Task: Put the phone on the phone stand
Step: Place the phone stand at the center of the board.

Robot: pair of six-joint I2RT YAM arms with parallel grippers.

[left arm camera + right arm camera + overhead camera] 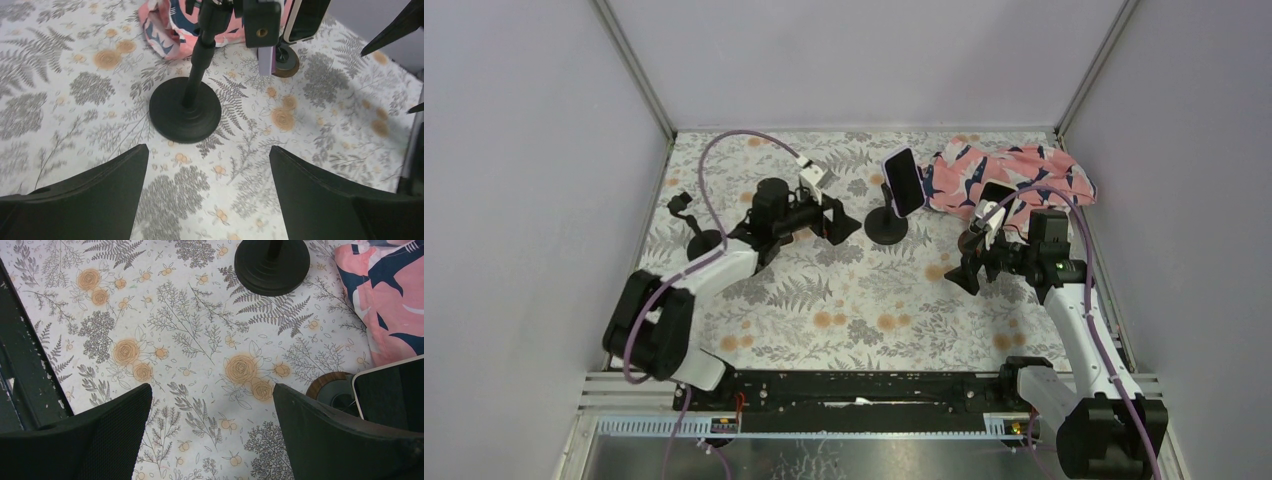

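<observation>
From the top camera I am seeing the phone [904, 182], in its purple case, sitting tilted in the clamp of the phone stand [886, 227]. The stand's round black base is standing mid-desk toward the back. The left jaws are hanging just left of that base, spread wide and pinching nothing. The left wrist camera is confirming this, showing both fingers well apart, with patterned desk [854, 300] between them and the base just beyond. That wrist view is giving me only the phone's purple edge and the back of the clamp, cut off at the top. The right jaws are also gaping wide over the desk, holding nothing. The right wrist camera is showing what the top view hides: the second stand [320, 383] has a wood-rimmed round foot, with a second phone [392, 396] above it. I am counting two phones and three stands. The third stand [706, 241], small and black, is standing near the left wall and showing only from the top. One pink patterned cloth [1024, 170] is lying at the back right.
</observation>
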